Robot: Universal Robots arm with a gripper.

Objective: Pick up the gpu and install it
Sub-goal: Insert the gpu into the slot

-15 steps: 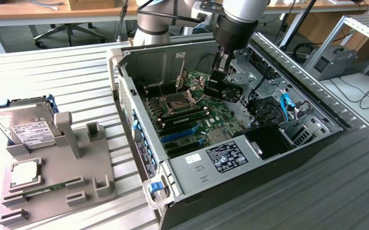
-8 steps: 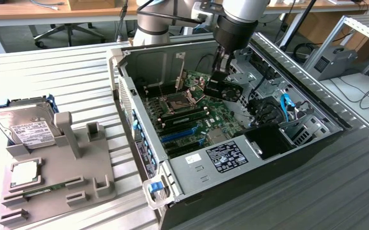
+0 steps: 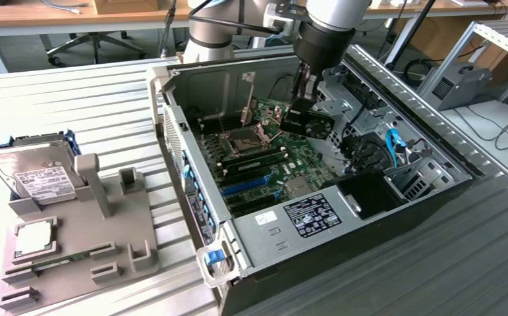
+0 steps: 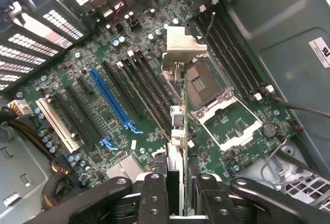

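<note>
While my arm hangs over the open computer case (image 3: 236, 263), I see the gripper (image 3: 305, 108) clamped on the gpu (image 3: 309, 124), holding it in the air above the motherboard (image 3: 263, 164). From the exterior view the card is a dark block with a round fan face, tilted, just below the black wrist, toward the far side of the case interior. Through the wrist camera the gpu (image 4: 178, 146) runs edge-on away from the gripper (image 4: 178, 203), a thin green board pinched between the two black fingers (image 4: 154, 198), its silver bracket (image 4: 180, 48) at the far end. Below the card lie the open processor socket (image 4: 206, 90), the long black slots and a blue slot (image 4: 111, 97); the card is clear of them, touching none that I can tell.

On the exterior view's left, a grey fixture (image 3: 87, 243) sits on the table, well apart from the case, with a hard drive (image 3: 29, 171) in a blue frame at its far end.
</note>
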